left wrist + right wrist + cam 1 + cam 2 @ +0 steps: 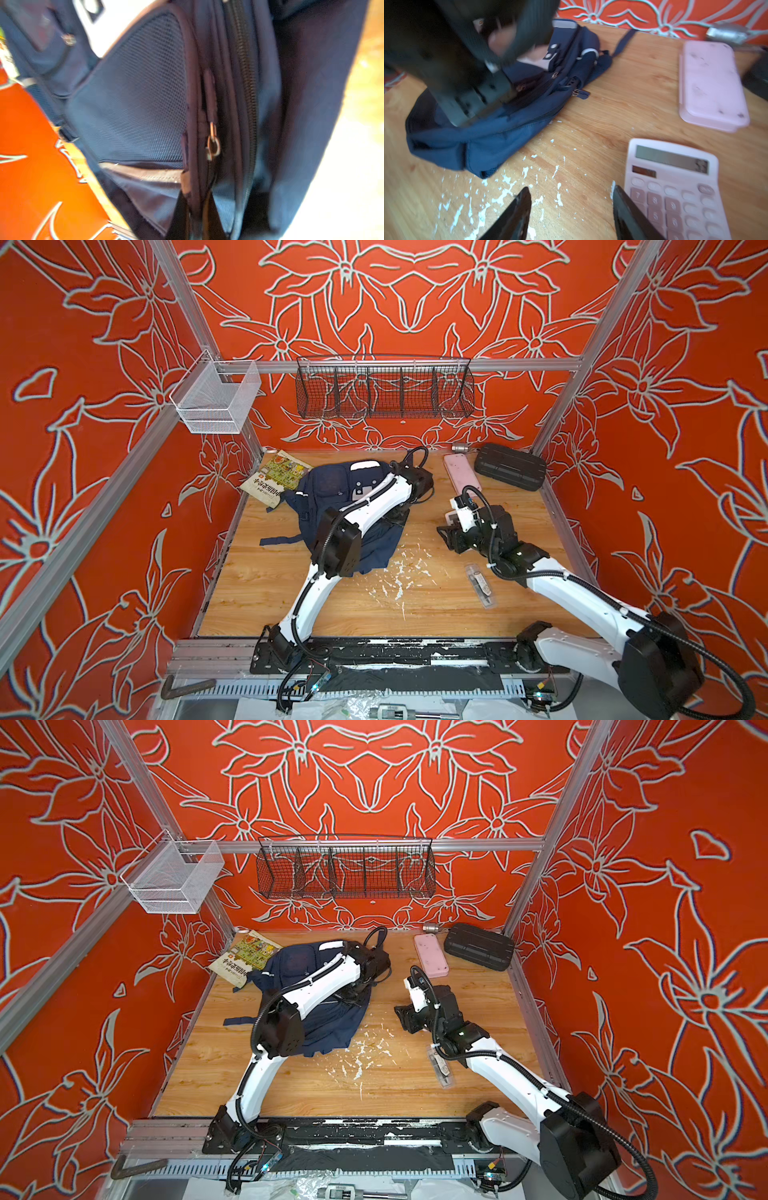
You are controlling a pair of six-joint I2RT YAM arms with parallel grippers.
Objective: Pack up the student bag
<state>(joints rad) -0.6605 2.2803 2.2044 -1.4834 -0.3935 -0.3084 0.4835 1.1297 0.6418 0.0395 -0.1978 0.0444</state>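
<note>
1. Student bag (332,489): lies slumped on the table (291,605), toward 10 o'clock from its centre.
2. Left gripper (196,222): closed, apparently pinching the bag's rim just beside the zip pull (213,143).
3. Right gripper (571,188): jaws apart and empty, just beside the pink calculator (675,187), toward 3 o'clock from the table's centre.
4. Judgement: lift the pinched rim steadily so the mouth gapes toward 3 o'clock. Centre the right jaws across the calculator's narrow sides before closing.

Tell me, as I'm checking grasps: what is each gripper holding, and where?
The left gripper is shut on the student bag, pinching the seam near its zipper pull. The right gripper holds nothing; its jaws stand open near the pink calculator.
</note>
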